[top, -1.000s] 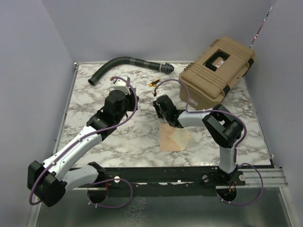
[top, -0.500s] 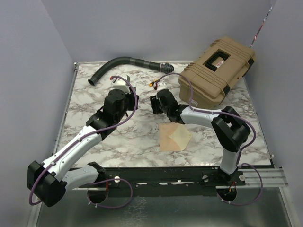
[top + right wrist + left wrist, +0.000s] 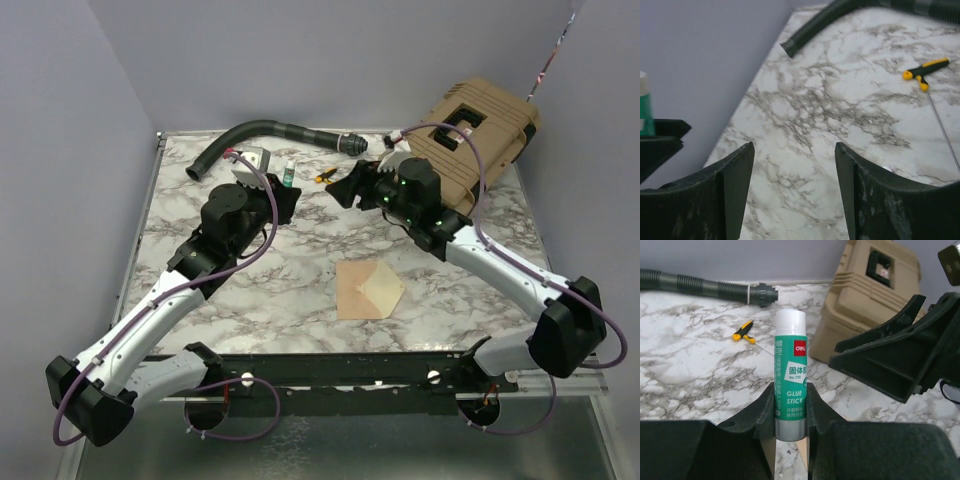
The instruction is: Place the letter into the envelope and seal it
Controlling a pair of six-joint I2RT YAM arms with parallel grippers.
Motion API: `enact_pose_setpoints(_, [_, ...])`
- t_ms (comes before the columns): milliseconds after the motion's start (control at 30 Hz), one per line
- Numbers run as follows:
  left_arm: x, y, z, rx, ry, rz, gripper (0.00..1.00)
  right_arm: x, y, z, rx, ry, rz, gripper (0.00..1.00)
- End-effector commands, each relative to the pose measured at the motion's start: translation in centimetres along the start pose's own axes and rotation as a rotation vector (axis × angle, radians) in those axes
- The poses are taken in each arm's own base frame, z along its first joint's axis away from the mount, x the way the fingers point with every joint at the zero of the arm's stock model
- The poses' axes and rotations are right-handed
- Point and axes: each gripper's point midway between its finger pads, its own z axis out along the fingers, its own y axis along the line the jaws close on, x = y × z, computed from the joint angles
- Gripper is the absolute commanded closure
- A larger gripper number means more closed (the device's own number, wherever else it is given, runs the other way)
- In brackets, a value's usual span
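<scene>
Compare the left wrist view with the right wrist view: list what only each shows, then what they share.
Only the left wrist view: the tan case and the printed label on the glue stick, which is clamped between the left fingers. Only the right wrist view: the open end of the hose and the table's edge against the side wall. Both: the hose, the yellow-handled screwdriver, the table, a bit of the glue stick, and part of the other arm's fingers; the right fingers stand open.

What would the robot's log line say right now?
left gripper: shut on glue stick | right gripper: open, empty | envelope: flat, flap open
</scene>
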Motion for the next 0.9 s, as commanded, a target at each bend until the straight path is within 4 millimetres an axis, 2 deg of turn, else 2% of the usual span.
enact_pose_setpoints(0, [-3.9,-3.9,-1.2,0.19,-0.089,0.017,1.0,-3.6,5.5,-3.6,-0.232,-0.051,0.127,0.29])
enact_pose_setpoints(100, [-3.8,-5.7,-1.3,0.282,-0.067,0.012,1.0,-6.0,7.8,-5.4,-0.314,-0.101,0.169,0.25])
enact_pose_setpoints(233, [-3.9,-7.4,-1.7,0.379,-0.043,0.02,1.0,-7.5,10.3,-6.6,-0.424,-0.111,0.225,0.22])
enact_pose_setpoints(400, [-3.9,-8.1,-2.3,0.415,-0.035,0.0,1.0,-8.2,11.7,-7.4,-0.502,-0.126,0.258,0.21])
enact_pose_setpoints(500, [-3.8,-8.5,-2.6,0.442,-0.029,-0.011,1.0,-8.1,12.0,-7.0,-0.514,-0.107,0.268,0.22])
enact_pose_setpoints(600, [-3.5,-8.9,-2.7,0.466,-0.018,-0.016,1.0,-8.1,12.3,-6.4,-0.529,-0.088,0.264,0.28])
enact_pose_setpoints(867, [-4.1,-9.8,-3.2,0.513,-0.017,-0.019,1.0,-8.4,13.2,-5.6,-0.567,-0.057,0.27,0.53])
